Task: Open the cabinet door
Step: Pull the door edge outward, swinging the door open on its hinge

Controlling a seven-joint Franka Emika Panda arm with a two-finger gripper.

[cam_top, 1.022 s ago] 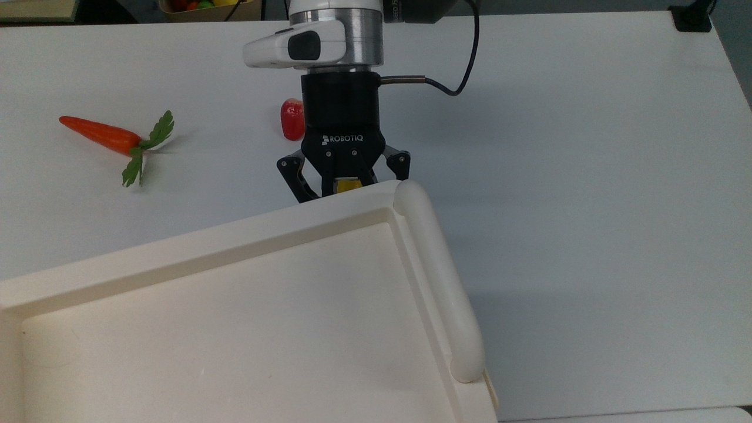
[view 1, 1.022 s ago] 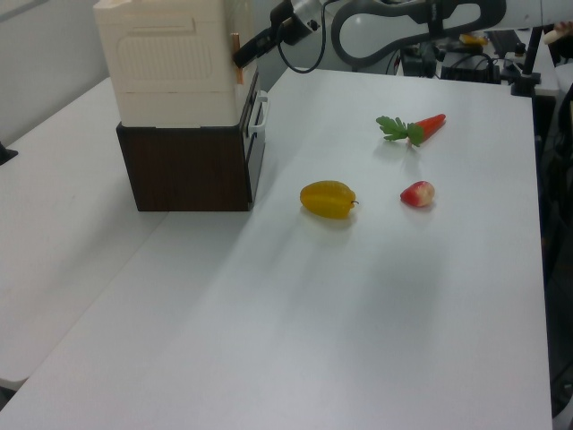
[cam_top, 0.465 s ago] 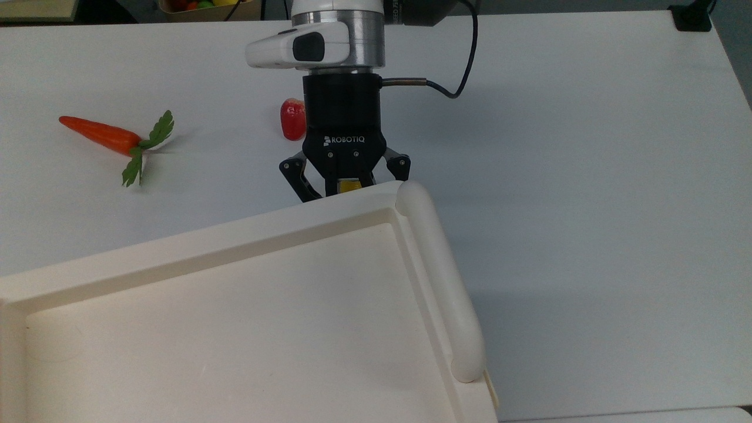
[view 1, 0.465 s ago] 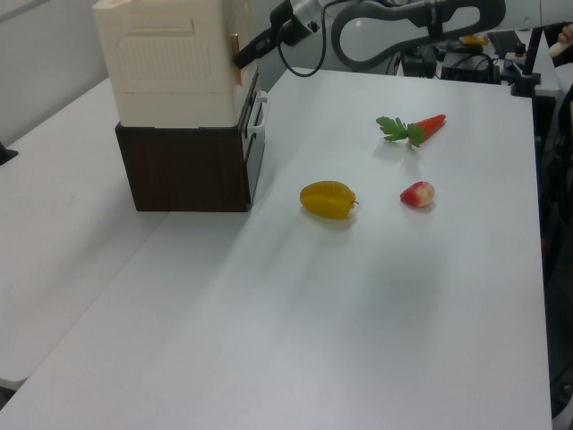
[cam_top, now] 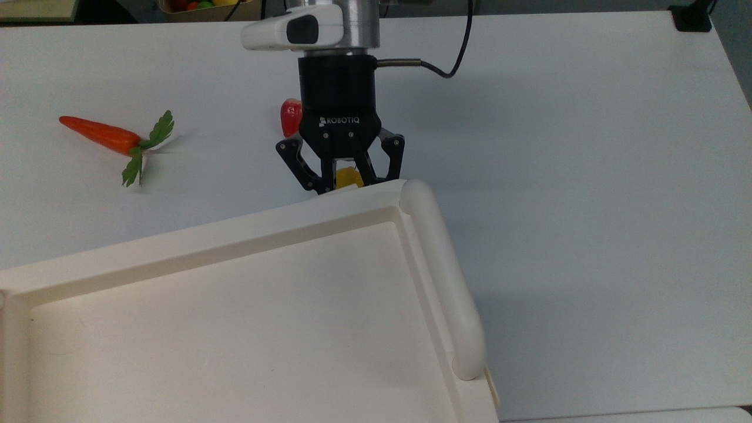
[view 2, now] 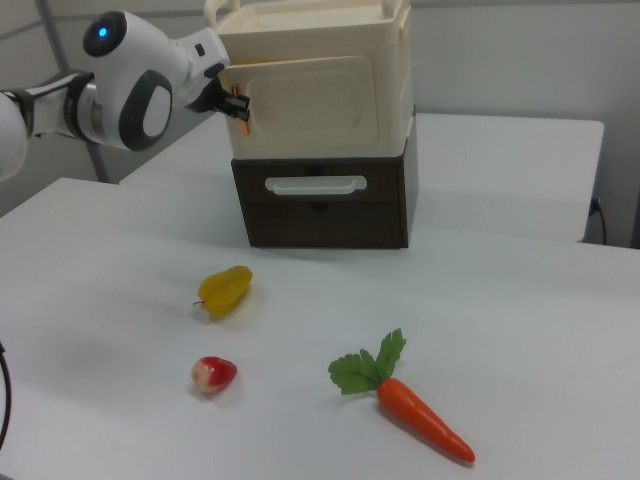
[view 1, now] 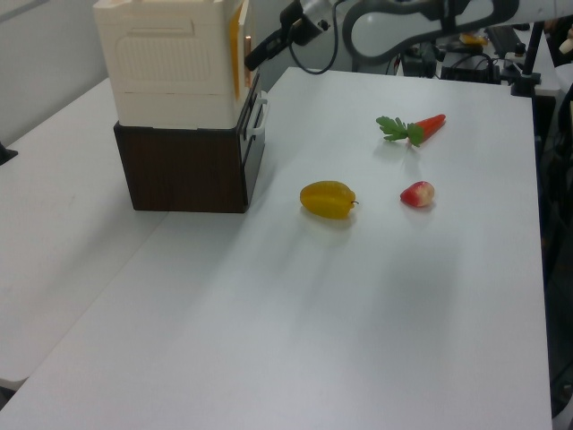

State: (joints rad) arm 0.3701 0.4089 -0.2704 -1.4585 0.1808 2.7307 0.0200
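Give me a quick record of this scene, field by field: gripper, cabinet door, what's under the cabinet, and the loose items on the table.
gripper: gripper at the free edge of the cabinet door, on the right view's left
cabinet door: swung slightly ajar from the cream cabinet, not fully open
base: dark brown drawer unit with a pale handle, drawer closed
loose items: carrot, yellow star-fruit-like toy, small red fruit
surface: white table

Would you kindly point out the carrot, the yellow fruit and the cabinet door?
carrot (view 2: 425,421): right view, orange body.
yellow fruit (view 1: 329,199): left view, middle of its body.
cabinet door (view 2: 305,98): right view, front panel's centre.
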